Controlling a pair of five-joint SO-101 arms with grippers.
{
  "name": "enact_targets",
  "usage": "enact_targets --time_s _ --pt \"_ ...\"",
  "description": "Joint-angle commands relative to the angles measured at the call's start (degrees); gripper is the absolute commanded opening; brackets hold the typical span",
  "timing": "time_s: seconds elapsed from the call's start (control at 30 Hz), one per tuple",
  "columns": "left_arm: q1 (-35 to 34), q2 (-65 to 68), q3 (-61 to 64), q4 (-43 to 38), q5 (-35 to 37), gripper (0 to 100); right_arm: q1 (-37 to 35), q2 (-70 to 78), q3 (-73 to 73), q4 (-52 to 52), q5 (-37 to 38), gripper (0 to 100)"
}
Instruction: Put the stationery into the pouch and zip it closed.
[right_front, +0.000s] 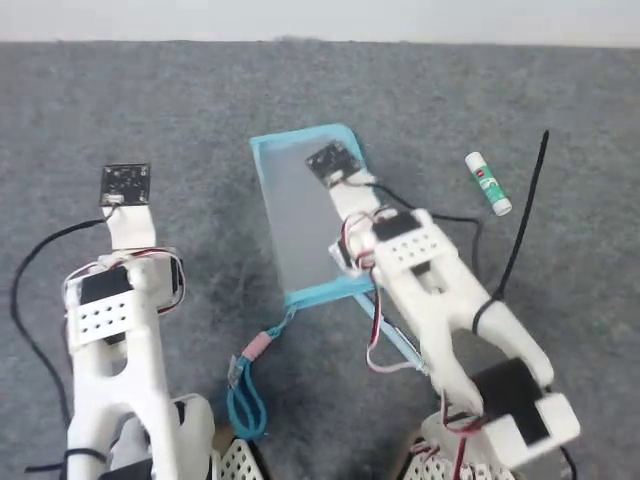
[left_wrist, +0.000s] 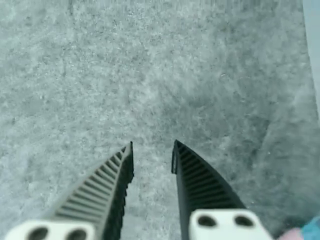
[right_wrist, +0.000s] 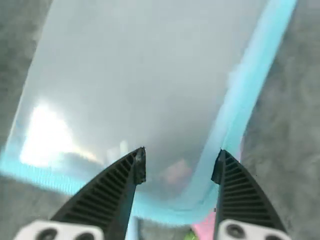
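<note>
Pouch (right_wrist: 150, 75) under parted right jaws, its blue edge (right_wrist: 239, 107) between them

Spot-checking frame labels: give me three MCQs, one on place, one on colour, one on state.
1. The glue stick is:
A) on the carpet beside the pouch
B) inside the pouch
C) stacked on the pouch

2. The pouch's trim is:
A) red
B) black
C) light blue

3. The right end effector is:
A) shut on the glue stick
B) open, over the pouch's edge
C) shut, empty

Answers:
1. A: it lies on bare carpet, apart from the pouch.
2. C: the border looks light blue in the high and right wrist views.
3. B: the jaws stand apart, either side of the trim.
</note>
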Motion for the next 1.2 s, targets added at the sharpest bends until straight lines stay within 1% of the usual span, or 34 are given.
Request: enact_targets --time_s 0.0,0.1,0.2,0.4,0.47,0.63,0.8,1.0,1.17 --pt "2.4 -2.6 1.2 -3.1 1.1 12 3.5 0.2 -7.4 2.7 0.5 22.8" --pt "2.8 -2.6 2.7 -5.8 3.5 12 3.4 -2.3 -9.8 9.5 0.4 22.8" --pt "3.1 -2.4 2.8 -6.7 3.9 12 0.7 -6.6 -9.5 13.4 0.3 22.7" --pt "2.9 -2.3 2.9 -6.6 3.9 12 -7.4 -8.8 -0.9 13.8 0.3 22.7" --pt "2.8 -2.3 2.9 -6.5 3.9 12 -8.2 -9.2 2.3 12.7 0.3 22.7" --pt "2.9 -2.2 2.9 -6.5 4.0 12 -8.0 -8.6 8.0 7.0 0.4 22.7" --pt "3.1 -2.4 3.6 -6.8 4.1 12 -7.4 -5.4 7.9 2.3 0.4 22.7" --pt "3.1 -2.5 3.7 -6.8 4.1 12 -4.9 3.6 0.1 -0.1 0.3 22.7" --pt "3.1 -2.3 3.7 -6.8 4.1 12 -4.4 11.3 -8.3 0.3 -3.0 22.7"
